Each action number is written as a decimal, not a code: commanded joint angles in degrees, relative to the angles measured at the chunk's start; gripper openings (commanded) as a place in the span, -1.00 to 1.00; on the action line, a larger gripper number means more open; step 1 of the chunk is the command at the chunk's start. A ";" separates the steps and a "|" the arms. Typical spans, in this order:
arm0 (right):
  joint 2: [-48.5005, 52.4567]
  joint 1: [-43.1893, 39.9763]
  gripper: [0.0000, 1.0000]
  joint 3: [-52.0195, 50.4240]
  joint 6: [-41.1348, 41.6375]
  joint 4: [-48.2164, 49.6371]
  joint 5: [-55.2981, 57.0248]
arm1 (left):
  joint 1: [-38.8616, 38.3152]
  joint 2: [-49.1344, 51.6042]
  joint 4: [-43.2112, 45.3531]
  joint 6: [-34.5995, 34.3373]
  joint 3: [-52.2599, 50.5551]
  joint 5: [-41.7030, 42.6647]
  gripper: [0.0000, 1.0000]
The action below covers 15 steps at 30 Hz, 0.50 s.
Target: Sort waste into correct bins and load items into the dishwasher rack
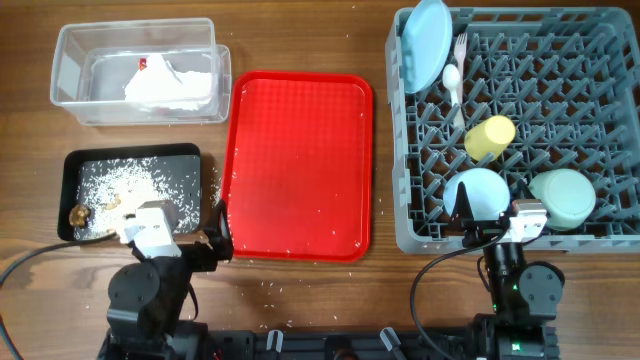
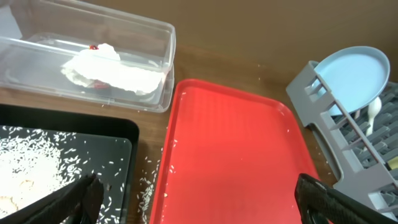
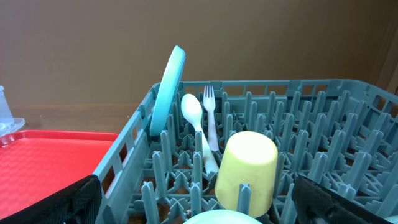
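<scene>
The crumpled white napkin (image 1: 165,85) with a red mark lies in the clear tub (image 1: 70,60). Rice and brown scraps (image 1: 120,185) lie in the black tray (image 1: 130,152). The grey rack (image 1: 400,150) holds the light blue plate (image 1: 428,45) on edge, fork (image 1: 461,48), spoon (image 1: 452,80), yellow cup (image 1: 490,137), light blue bowl (image 1: 482,190) and mint bowl (image 1: 563,197). My left gripper (image 1: 215,238) is open and empty over the black tray's near right corner. My right gripper (image 1: 490,218) is open and empty over the rack's near edge (image 3: 199,199), in front of the cup (image 3: 249,168).
The red tray (image 1: 300,160) lies between the black tray and the rack, with a few rice grains on it. Loose rice lies on the wood between the black tray and the red tray (image 2: 149,193) and near the table's front edge.
</scene>
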 commanded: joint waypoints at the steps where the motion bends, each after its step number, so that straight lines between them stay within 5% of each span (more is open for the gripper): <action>1: -0.15 -0.28 0.99 -0.09 -0.98 0.20 0.72 | -0.09 -2.93 1.77 1.51 -2.51 -0.96 1.00; 15: -0.15 -0.28 0.99 -0.09 -1.03 0.17 0.72 | 4.44 -10.16 19.39 1.49 -14.97 -1.20 1.00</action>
